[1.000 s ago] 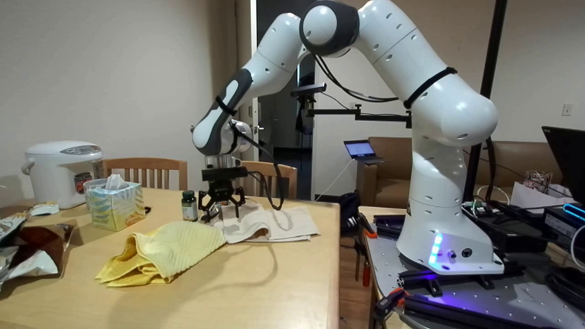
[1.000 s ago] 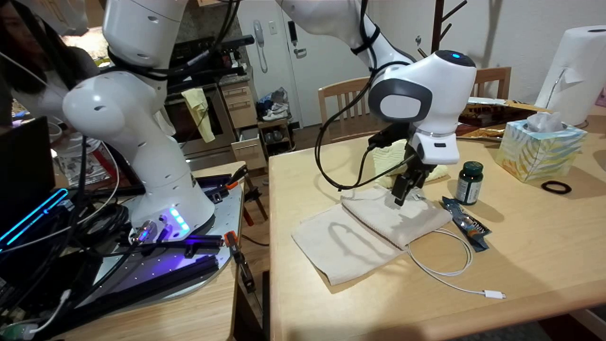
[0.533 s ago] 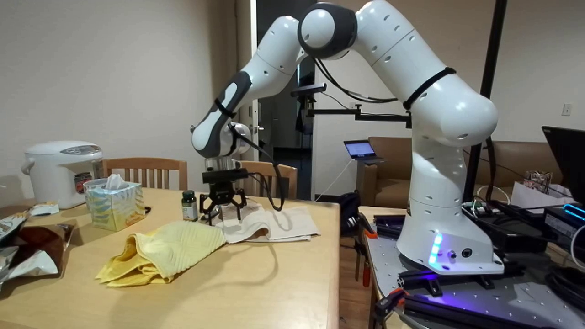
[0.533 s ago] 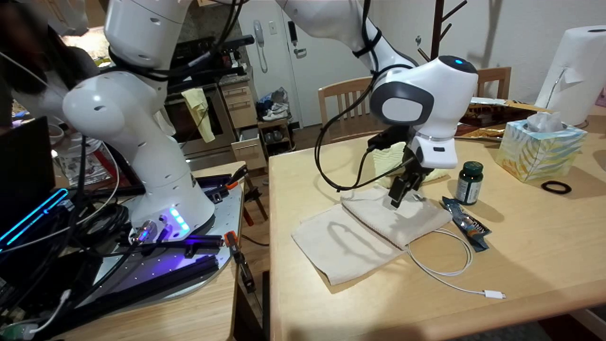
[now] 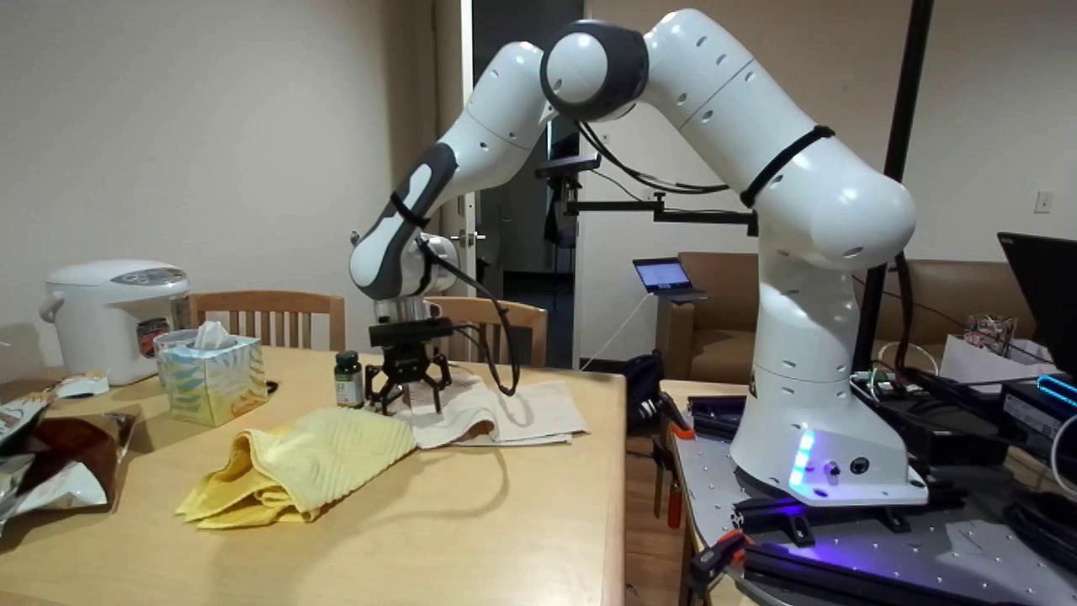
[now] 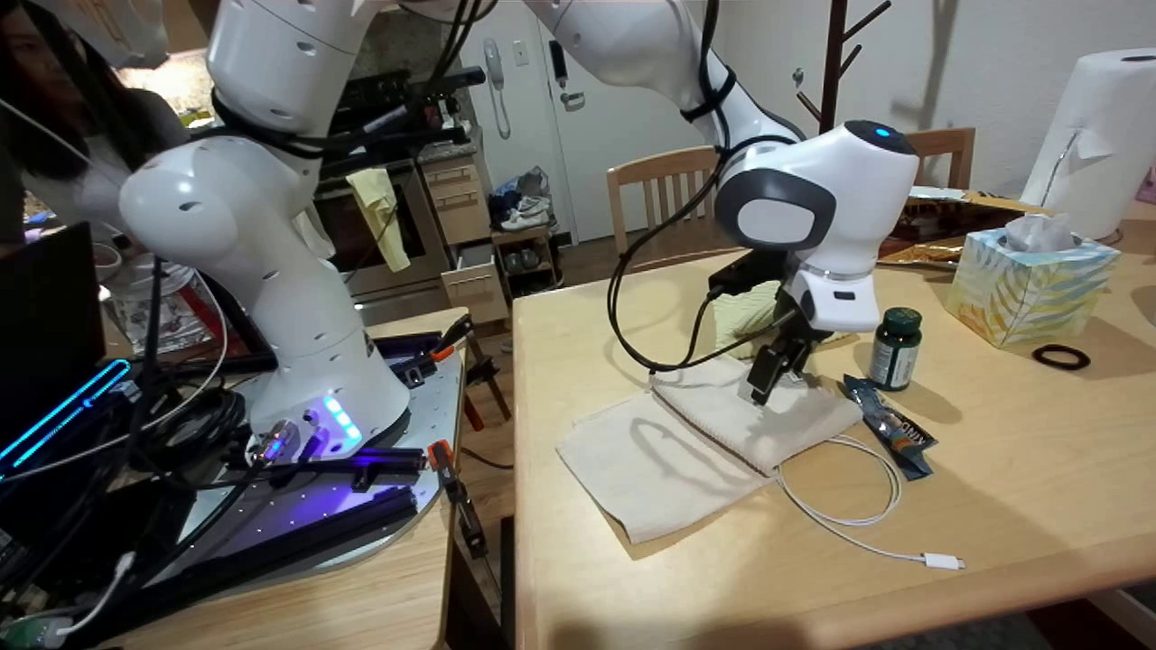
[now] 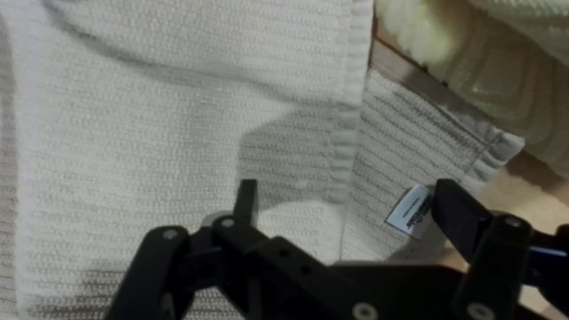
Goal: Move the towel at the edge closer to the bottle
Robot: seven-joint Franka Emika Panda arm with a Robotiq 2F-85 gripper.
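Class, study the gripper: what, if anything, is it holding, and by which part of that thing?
Nothing is held: the gripper stands open over the off-white towel, its jaws wide apart with no fold pinched between them.

The pale wooden table (image 5: 538,513) is carrying a folded off-white towel (image 6: 686,469), and a yellow cloth (image 5: 311,463) is lying crumpled just beside it. A dark bottle (image 6: 896,350) is standing upright near the towel, a wrapped bar (image 6: 890,426) is lying partly between the two, and a white cable (image 6: 941,561) is looping out from the towel's edge. Farther from the towel, a black ring (image 6: 1062,366), a tissue box (image 6: 1030,293), snack bags (image 5: 84,459) and a white appliance (image 5: 109,324) are resting.
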